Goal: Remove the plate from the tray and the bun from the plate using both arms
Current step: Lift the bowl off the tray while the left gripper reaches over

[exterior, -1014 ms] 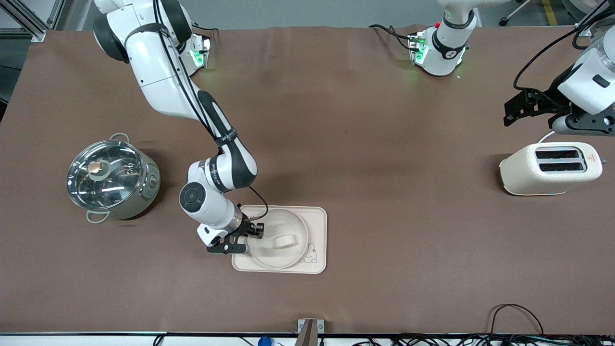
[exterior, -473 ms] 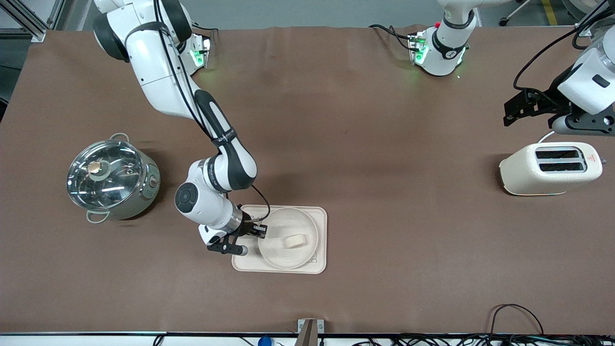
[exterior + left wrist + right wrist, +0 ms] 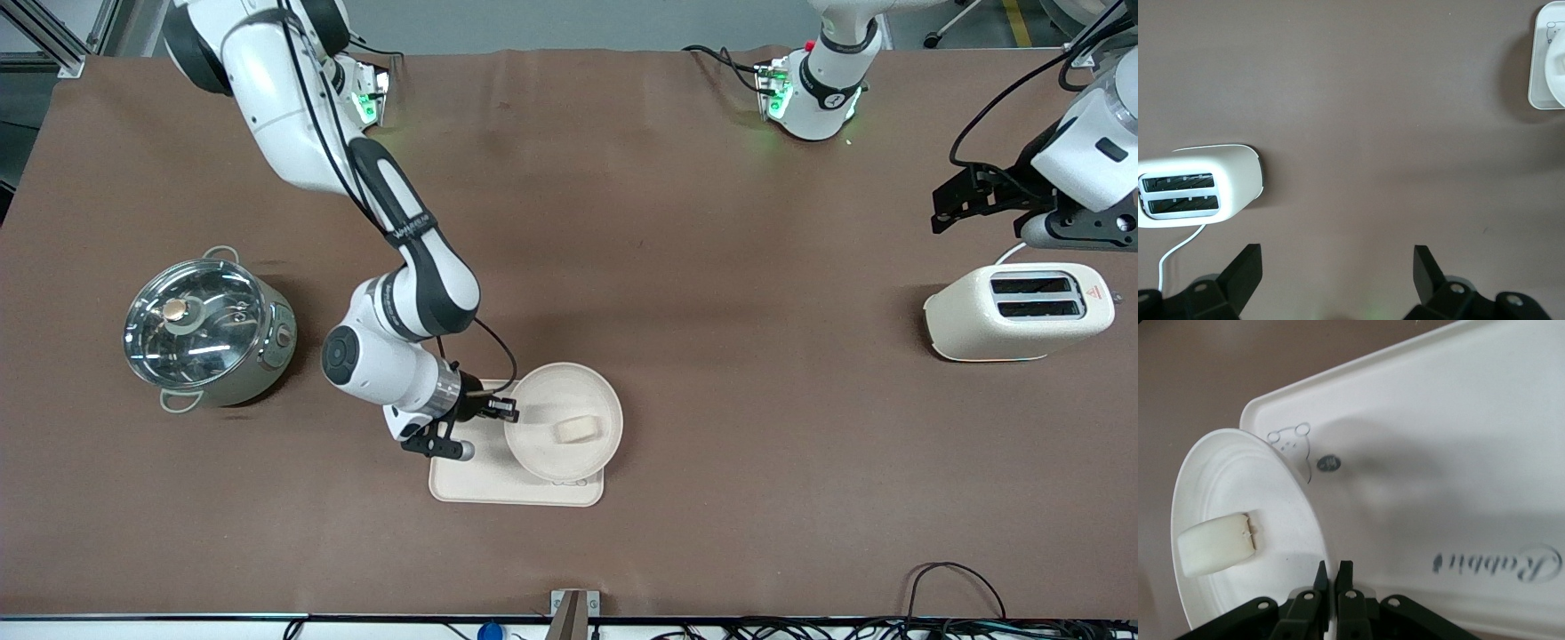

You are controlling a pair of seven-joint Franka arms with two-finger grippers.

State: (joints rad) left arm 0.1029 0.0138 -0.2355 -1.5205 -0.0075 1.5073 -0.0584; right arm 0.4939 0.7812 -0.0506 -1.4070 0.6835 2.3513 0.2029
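The right hand (image 3: 503,411) is pinching the raised rim of the round, smooth cream plate (image 3: 564,433), fingers (image 3: 1320,581) closed narrow on the thin edge, and is carrying it just above the rectangular tray (image 3: 480,480). The plate is overhanging the tray's edge toward the left arm's end. A small, pale, soft-looking oblong bun (image 3: 576,429) is lying inside the plate. Matte brown counter (image 3: 711,267) is spreading bare around the tray. The left hand (image 3: 1338,267) is waiting with fingers wide apart above the glossy cream toaster (image 3: 1019,311). A shiny lidded pot (image 3: 206,328) is sitting toward the right arm's end.
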